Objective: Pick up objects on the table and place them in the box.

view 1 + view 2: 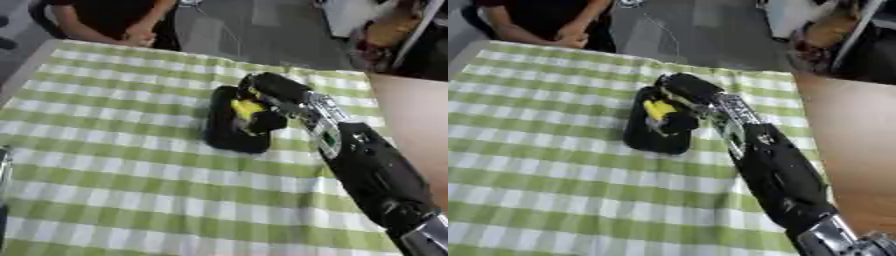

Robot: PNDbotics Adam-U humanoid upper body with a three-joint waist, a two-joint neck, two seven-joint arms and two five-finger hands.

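Your right hand had its fingers curled round a small yellow object — just above the black box at the middle of the green-checked tablecloth. A sliver of your left arm showed at the left edge. Farther off, a seated person's clasped hands — grey floor beyond.
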